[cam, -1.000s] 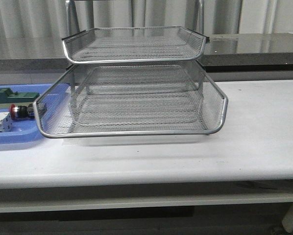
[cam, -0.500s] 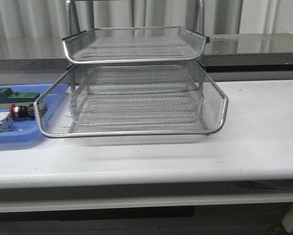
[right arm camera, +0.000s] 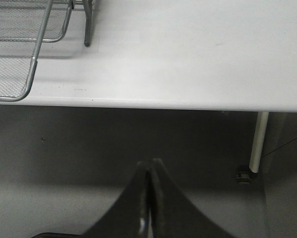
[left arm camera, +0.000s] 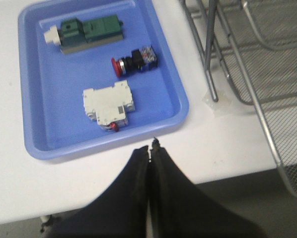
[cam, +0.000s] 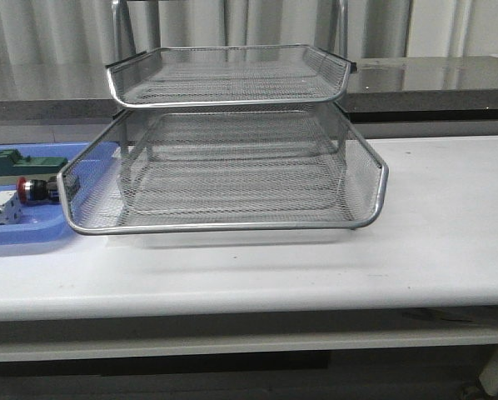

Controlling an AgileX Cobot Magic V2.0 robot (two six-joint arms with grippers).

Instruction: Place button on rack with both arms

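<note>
The button [left arm camera: 133, 60], with a red head, black body and blue rear block, lies on its side in the blue tray [left arm camera: 34, 144]; the front view shows the button [cam: 34, 190] at the far left. The silver wire-mesh rack [cam: 232, 223] stands mid-table, its lower tier pulled out forward. My left gripper [left arm camera: 151, 147] is shut and empty, over the table's front edge just outside the tray's near rim, well short of the button. My right gripper [right arm camera: 150, 164] is shut and empty, hanging off the table's front edge beyond the rack's corner [right arm camera: 19, 94]. Neither arm shows in the front view.
In the blue tray also lie a green rectangular block [left arm camera: 86, 32] and a white boxy part [left arm camera: 109, 104]. A rack leg [left arm camera: 210, 59] stands beside the tray. A table leg [right arm camera: 258, 141] drops below the table edge at the right.
The white boxy part at the front view's left edge has not moved. Rack and button stay put.
</note>
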